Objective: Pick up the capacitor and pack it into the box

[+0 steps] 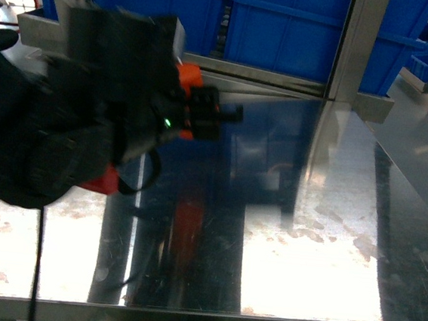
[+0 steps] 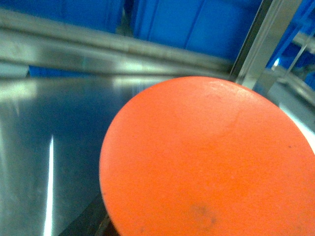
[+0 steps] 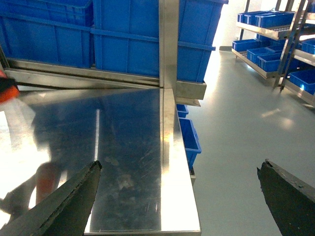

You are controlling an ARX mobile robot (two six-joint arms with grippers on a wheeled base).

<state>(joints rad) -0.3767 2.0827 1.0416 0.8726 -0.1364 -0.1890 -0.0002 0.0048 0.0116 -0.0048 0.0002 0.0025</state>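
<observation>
Neither the capacitor nor the box shows in any view. My left arm, black with orange parts, hangs blurred over the left of the steel table point(image 1: 328, 240), its gripper point(image 1: 230, 115) pointing right. A smooth orange rounded surface point(image 2: 206, 162) fills most of the left wrist view and hides the jaws, so their state cannot be read. The same arm's orange part point(image 3: 6, 88) shows at the far left of the right wrist view. My right gripper point(image 3: 179, 164) is open, with its dark fingers point(image 3: 74, 196) wide apart above the table's right edge and nothing between them.
Big blue bins point(image 1: 288, 23) stand behind the table's back rail, with a steel post point(image 1: 354, 45) in front of them. Small blue bins point(image 3: 189, 135) sit below the table's right edge. Grey floor and racks of blue bins point(image 3: 275, 44) lie to the right.
</observation>
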